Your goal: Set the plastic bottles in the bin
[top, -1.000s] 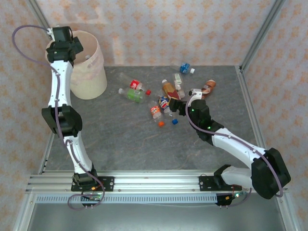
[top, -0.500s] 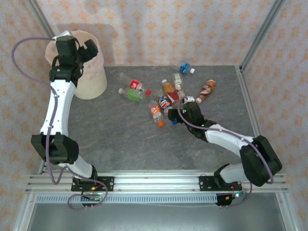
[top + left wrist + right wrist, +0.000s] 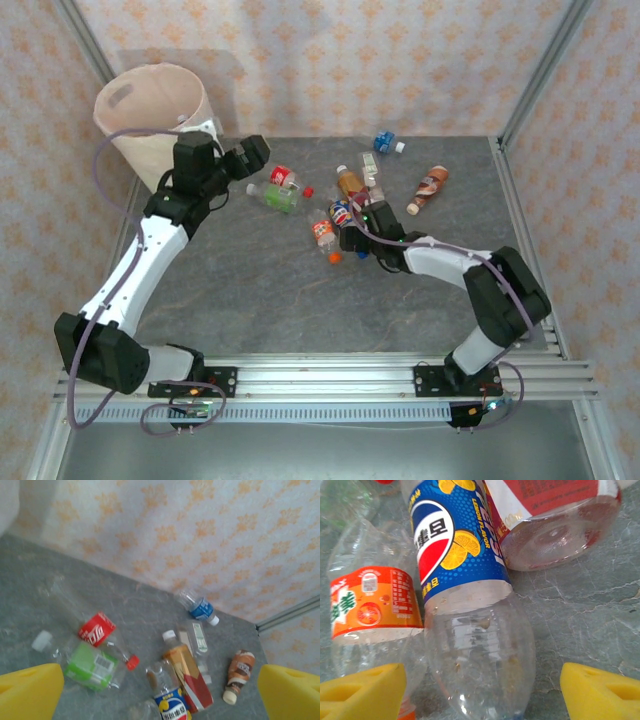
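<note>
Plastic bottles lie scattered on the grey table's middle. The cream-pink bin stands at the back left. My left gripper hangs open and empty just right of the bin, above the red-label bottle and the green-label bottle. In the left wrist view I look down on the red-label bottle, the green-label bottle and the blue-label bottle. My right gripper is open low on the table, its yellow fingers either side of the clear end of the Pepsi bottle.
An orange-label bottle touches the Pepsi bottle on its left, and a red-and-orange juice bottle lies just beyond. A brown bottle lies further right. Capped bottles sit near the right gripper. Aluminium frame posts edge the table.
My left arm has swung away from over the bin, down and right toward the bottles. My right gripper has come down to the Pepsi bottle.
</note>
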`<state>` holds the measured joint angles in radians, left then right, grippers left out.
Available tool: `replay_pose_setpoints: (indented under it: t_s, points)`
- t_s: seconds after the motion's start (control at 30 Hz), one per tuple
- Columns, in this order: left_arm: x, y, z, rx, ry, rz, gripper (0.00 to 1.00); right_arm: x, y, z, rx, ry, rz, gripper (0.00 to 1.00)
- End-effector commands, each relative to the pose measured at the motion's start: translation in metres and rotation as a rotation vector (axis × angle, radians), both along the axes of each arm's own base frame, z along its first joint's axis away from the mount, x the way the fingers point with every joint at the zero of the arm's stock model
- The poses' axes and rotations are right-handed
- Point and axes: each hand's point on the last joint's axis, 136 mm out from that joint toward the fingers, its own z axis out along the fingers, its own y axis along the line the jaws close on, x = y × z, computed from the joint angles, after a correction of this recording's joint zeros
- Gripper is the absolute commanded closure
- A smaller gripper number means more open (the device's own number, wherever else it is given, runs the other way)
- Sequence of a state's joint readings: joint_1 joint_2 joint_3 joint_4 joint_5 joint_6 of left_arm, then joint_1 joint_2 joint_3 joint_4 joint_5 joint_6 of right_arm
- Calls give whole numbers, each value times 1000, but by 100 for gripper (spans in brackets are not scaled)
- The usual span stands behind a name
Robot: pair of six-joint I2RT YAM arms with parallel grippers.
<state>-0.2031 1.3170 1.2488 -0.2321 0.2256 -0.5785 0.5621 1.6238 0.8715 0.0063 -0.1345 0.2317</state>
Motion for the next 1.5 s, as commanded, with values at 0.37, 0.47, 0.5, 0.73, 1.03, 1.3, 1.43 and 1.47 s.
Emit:
replay_pose_setpoints:
  t_s: [0.37, 0.47, 0.5, 0.73, 1.03, 1.3, 1.43, 1.47]
  points:
    - [-21, 0, -34, -42, 79, 14, 0, 4, 0, -37, -103, 76, 11, 27]
    - [-20, -1, -37, -47, 85, 9, 0, 7, 1, -37, -105, 63, 19, 31]
    - [-20, -1, -38, -47, 89, 10, 0, 7, 1, -36, -108, 59, 25, 33]
    - [-21, -2, -44, -41, 104, 9, 0, -1, -1, -24, -75, 2, 48, 44]
    - [-15, -16, -56, -86, 125, -46, 0, -1, 0, 19, 13, -154, 55, 54]
    - [-7, -59, -53, -199, 99, -206, 0, -10, 16, 82, 182, -330, 117, 59]
    - [-4, -89, -45, -279, 56, -323, 0, -17, 31, 107, 260, -372, 183, 59]
    - [-3, -98, -43, -292, 47, -357, 0, -18, 35, 113, 284, -382, 191, 59]
